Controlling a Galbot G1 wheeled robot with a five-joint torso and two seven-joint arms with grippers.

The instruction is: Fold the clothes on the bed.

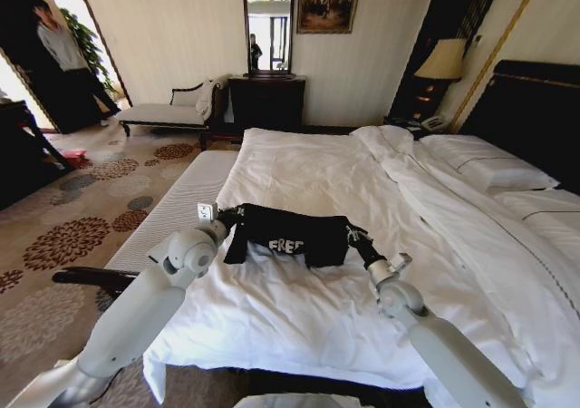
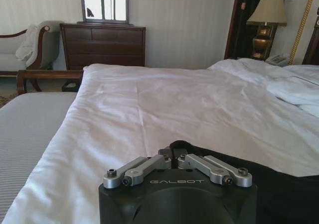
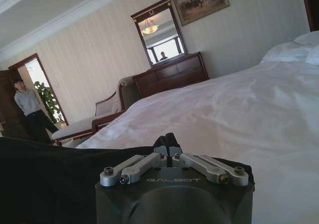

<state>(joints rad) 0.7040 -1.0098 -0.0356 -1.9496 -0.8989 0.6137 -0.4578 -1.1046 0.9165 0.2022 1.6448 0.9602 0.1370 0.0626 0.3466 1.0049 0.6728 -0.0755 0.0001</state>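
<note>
- Left end effector [image 1: 234, 216]: at the left end of the black T-shirt [image 1: 288, 236], fingers pinched together on a fold of black fabric in the left wrist view [image 2: 174, 157]. Clenched on the shirt's edge.
- T-shirt: lying on the white sheet of the bed [image 1: 299, 168], toward the long side edge closest to the robot. Bunched into a band, white lettering facing the head camera.
- Long axis: runs left-right across the robot's front, spanning from one end effector to the other. Each arm at its own end, neither nearer than the other.
- Right end effector [image 1: 353, 238]: at the right end of the shirt, fingers closed on a tuck of black cloth in the right wrist view [image 3: 167, 145]. Grasping the shirt too.
- Judgement: shirt held at both ends and slightly raised between them; cannot tell how much of the middle touches the sheet. Open sheet lies beyond the shirt, toward the dresser [image 1: 265, 102].
</note>
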